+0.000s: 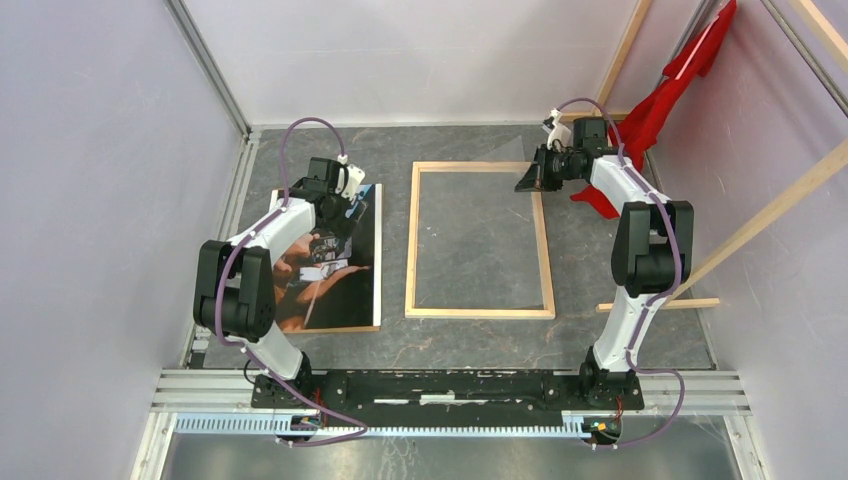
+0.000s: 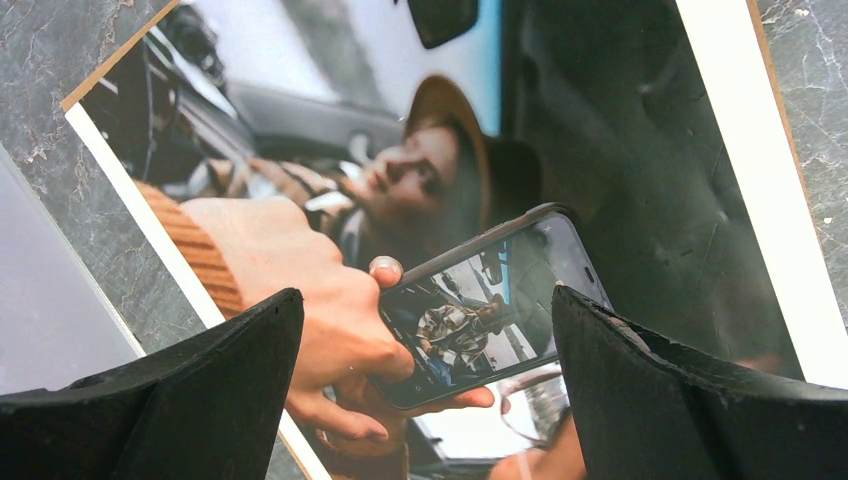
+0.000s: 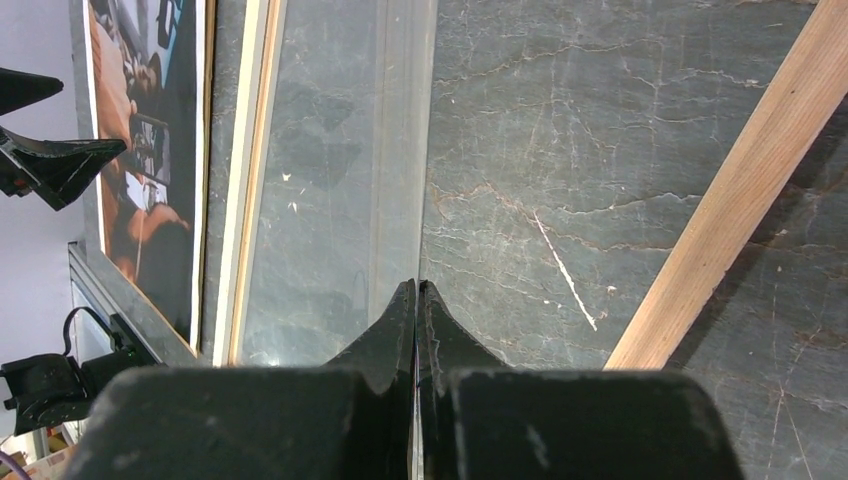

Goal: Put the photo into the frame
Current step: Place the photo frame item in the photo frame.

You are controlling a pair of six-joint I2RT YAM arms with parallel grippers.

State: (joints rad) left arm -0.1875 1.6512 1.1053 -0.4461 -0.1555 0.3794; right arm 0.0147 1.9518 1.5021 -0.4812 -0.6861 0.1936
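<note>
Glossy and dark, with skin-brown, teal and white patches, the photo (image 1: 345, 270) lies picture side up on the left part of the grey marbled bench (image 1: 480, 345), its print showing a hand holding up a phone. A white margin runs along its edges, and a thin brown strip of backing board (image 1: 340, 328) shows past its near and right sides, so the print rests on that board. The left arm (image 1: 245, 270) reaches over the far half of the photo, and the left jaws hang just above the print, spread wide, with nothing between them; in the left wrist view the pictured phone sits between the two black tips. Just beside the photo to the right, apart from it, the frame (image 1: 410, 240) lies flat with its bare light wood side up, the grey bench showing through its opening. A clear pane (image 3: 330, 180) lies over the frame's far right part, and one straight edge of it runs up from the tips of the right jaws. These are pressed together at the frame's far right corner; whether they pinch the pane I cannot tell. The right arm (image 1: 640, 240) bends in from the right side. Beyond it a bare wooden beam (image 1: 760, 220) slants across, and a red cloth (image 1: 680, 90) hangs at the far right corner.
</note>
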